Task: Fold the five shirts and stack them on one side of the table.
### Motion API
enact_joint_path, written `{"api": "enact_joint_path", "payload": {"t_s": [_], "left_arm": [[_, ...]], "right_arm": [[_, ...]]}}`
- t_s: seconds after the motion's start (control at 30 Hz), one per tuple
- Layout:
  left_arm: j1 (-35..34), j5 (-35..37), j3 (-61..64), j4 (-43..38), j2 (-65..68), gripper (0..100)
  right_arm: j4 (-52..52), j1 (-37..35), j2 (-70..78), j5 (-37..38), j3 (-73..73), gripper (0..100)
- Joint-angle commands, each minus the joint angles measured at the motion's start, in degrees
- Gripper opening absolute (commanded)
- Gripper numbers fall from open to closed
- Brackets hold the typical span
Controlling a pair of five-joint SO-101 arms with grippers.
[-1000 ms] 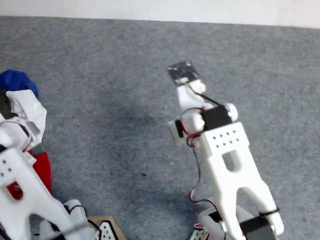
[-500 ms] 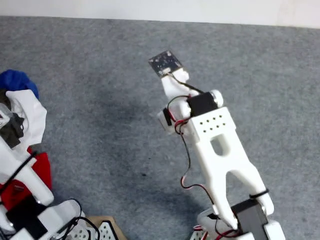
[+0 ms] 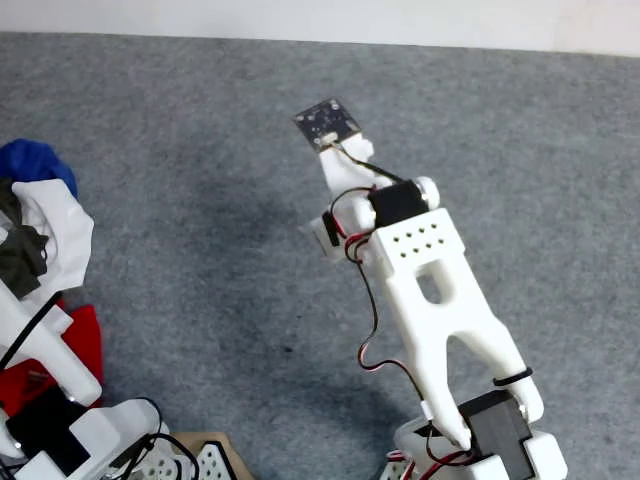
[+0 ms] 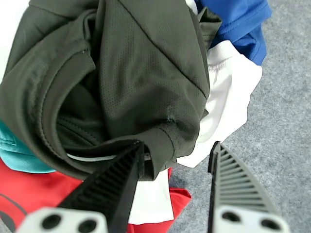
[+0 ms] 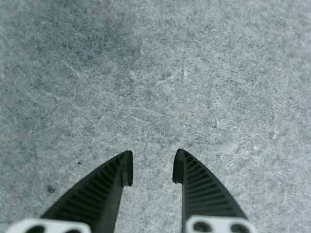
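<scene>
A heap of shirts lies at the table's left edge: a dark mesh shirt (image 4: 126, 82) on top, with a blue shirt (image 4: 240, 24), a white shirt (image 4: 231, 92), a red shirt (image 4: 29, 204) and a teal one (image 4: 14, 148) under and around it. My left gripper (image 4: 177, 150) hangs open just over the heap. One of its fingers (image 4: 121, 174) touches the dark shirt's hem. In the high view the blue shirt (image 3: 35, 160), white shirt (image 3: 60, 225) and red shirt (image 3: 88, 340) show beside the left arm (image 3: 40, 340). My right gripper (image 5: 152, 160) is open over bare table, holding nothing.
The table (image 3: 200, 120) is covered in grey felt-like fabric (image 5: 194, 73). The right arm (image 3: 430, 290) stretches from the near edge toward the middle. A tan block (image 3: 215, 450) sits at the near edge between the arm bases.
The right arm has swung a little left and farther out. The left arm has drawn back toward the left edge, over the shirt heap.
</scene>
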Motion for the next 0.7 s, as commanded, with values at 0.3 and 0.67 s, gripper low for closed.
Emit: {"api": "enact_joint_path", "payload": {"t_s": [0.3,0.67], "left_arm": [[0.0,0.4,6.6,-7.5,-0.3,23],[1.4,0.2,8.3,-9.8,-0.2,1]], "right_arm": [[-5.8,-0.7,-0.2,-1.2,2.0,15.5],[-7.3,-0.5,-0.2,-1.3,3.3,15.5]]}}
